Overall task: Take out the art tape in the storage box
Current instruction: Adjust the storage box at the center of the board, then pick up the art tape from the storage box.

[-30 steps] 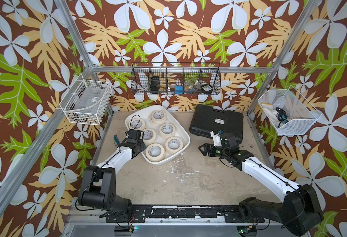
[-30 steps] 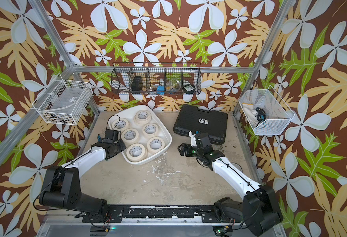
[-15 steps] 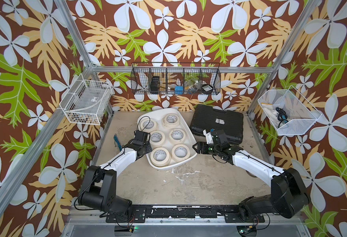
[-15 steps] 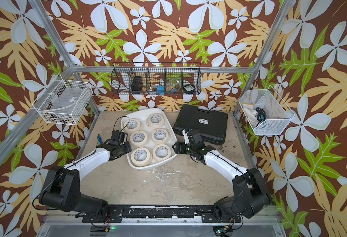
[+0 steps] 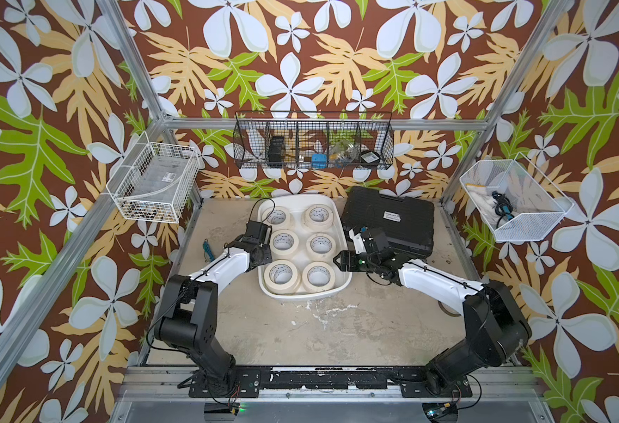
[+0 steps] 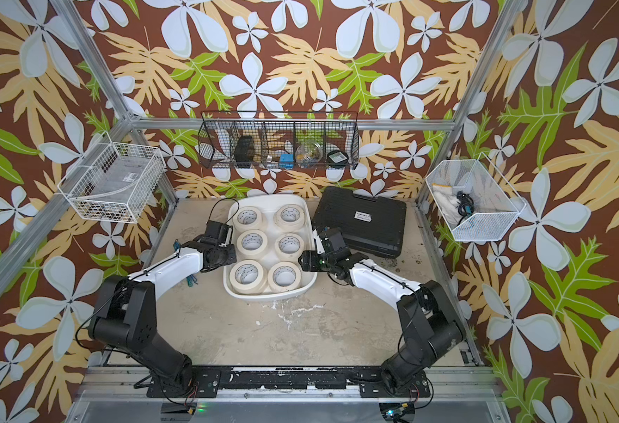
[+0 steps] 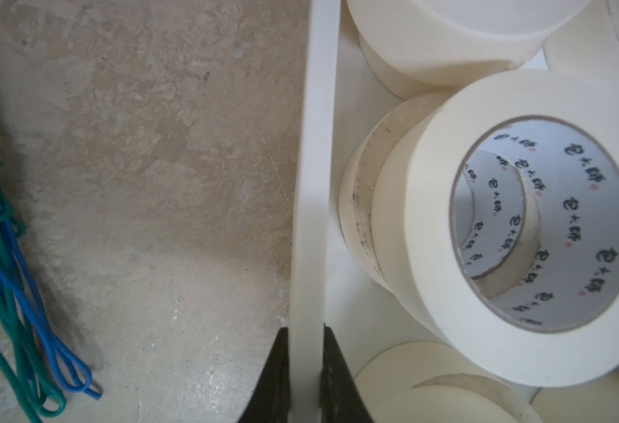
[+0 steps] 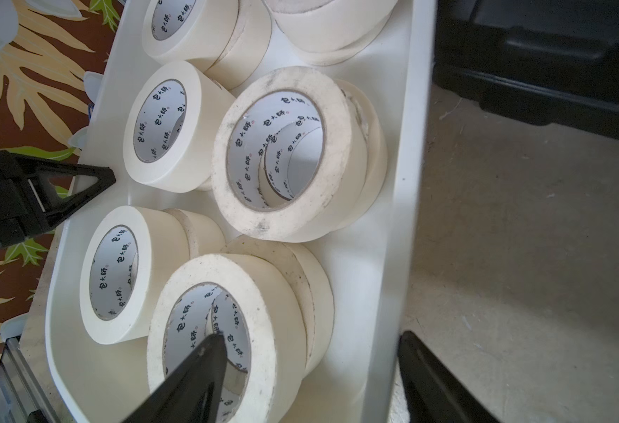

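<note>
Art tape (image 5: 283, 241) fills the storage box (image 5: 302, 296): matte cream paper rings with white, dark-printed cores, stacked in six piles, two columns of three. The storage box is smooth white plastic with rounded corners. It lies toward 12 o'clock on the mottled, scuffed beige worktop (image 5: 300, 340), with a black hard case (image 5: 392, 223) just beside its 3 o'clock side. The left end effector (image 7: 306, 351) pinches the thin rim at 9 o'clock. The right end effector (image 8: 311, 338) stands spread astride the 3 o'clock wall, one finger over a roll's core, the other outside.
</note>
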You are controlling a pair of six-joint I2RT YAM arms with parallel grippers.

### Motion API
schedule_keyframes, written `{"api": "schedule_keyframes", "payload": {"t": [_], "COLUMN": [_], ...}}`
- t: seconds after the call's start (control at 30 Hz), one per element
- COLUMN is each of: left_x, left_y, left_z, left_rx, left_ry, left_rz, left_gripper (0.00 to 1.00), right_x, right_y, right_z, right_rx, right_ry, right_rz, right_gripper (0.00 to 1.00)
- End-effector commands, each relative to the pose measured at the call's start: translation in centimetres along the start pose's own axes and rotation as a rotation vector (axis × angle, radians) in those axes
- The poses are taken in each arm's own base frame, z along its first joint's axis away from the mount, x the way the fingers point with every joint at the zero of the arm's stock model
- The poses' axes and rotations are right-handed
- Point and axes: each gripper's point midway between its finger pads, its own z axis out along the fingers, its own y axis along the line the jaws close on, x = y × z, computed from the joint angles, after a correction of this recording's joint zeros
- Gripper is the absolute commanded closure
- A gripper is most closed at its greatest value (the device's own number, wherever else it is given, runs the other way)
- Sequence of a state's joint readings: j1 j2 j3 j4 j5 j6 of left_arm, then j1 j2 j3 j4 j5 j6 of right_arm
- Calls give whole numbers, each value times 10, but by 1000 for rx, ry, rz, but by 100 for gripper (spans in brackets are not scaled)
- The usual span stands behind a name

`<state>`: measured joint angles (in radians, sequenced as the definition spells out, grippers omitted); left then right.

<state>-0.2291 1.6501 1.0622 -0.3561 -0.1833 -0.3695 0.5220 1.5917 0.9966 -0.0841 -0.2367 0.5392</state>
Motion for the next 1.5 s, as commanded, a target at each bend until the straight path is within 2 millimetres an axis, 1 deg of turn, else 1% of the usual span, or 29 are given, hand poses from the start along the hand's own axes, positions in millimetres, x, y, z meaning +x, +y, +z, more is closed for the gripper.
{"api": "schedule_keyframes", "payload": {"t": [0.0, 0.1, 0.23, 0.3, 0.37, 0.47, 0.5, 0.57, 0.63, 0.73, 0.8, 0.87, 0.93, 0.97, 1.03, 1.13, 1.23, 1.47], "left_x": [-8, -13, -19, -21, -22, -24, -25, -26, -27, -26, -25, -23, -22, -21, -19, -15, -13, -13], "left_y": [4, 4, 4, 2, 1, -2, -4, -6, -6, -4, -3, -2, 1, 2, 4, 4, 4, 2], "left_z": [4, -5, -26, -38, -52, -75, -84, -98, -112, -125, -131, -132, -133, -133, -131, -128, -126, -126], "left_rx": [-29, -17, 6, 34, 58, 117, 137, 176, 206, 225, 233, 230, 221, 218, 204, 208, 205, 221], "left_ry": [-24, -50, -83, -90, -101, -128, -140, -164, -191, -218, -230, -234, -240, -240, -236, -228, -220, -226], "left_rz": [-35, -57, -101, -122, -138, -152, -154, -157, -153, -148, -142, -137, -130, -128, -126, -123, -115, -113], "left_gripper": [94, 79, 59, 51, 45, 39, 39, 38, 36, 34, 34, 34, 34, 34, 34, 34, 33, 33], "right_x": [-5, -9, -21, -29, -36, -45, -47, -47, -47, -52, -54, -59, -59, -58, -59, -61, -66, -77], "right_y": [9, 8, 8, 14, 25, 42, 48, 56, 60, 48, 36, 26, 19, 18, 7, -2, -6, -15], "right_z": [0, -5, -19, -25, -31, -30, -27, -19, -7, 7, 18, 29, 43, 48, 56, 67, 75, 87], "right_rx": [-27, -2, 53, 83, 101, 86, 80, 64, 67, 133, 212, 282, 317, 325, 374, 406, 436, 488], "right_ry": [-7, -15, -38, -57, -72, -81, -79, -66, -41, -41, -21, -2, 36, 47, 57, 65, 66, 69], "right_rz": [-9, -25, -60, -101, -143, -183, -191, -202, -219, -231, -248, -270, -292, -300, -299, -313, -349, -388], "right_gripper": [24, 24, 26, 27, 32, 37, 38, 45, 48, 48, 48, 49, 54, 56, 55, 55, 53, 48]}}
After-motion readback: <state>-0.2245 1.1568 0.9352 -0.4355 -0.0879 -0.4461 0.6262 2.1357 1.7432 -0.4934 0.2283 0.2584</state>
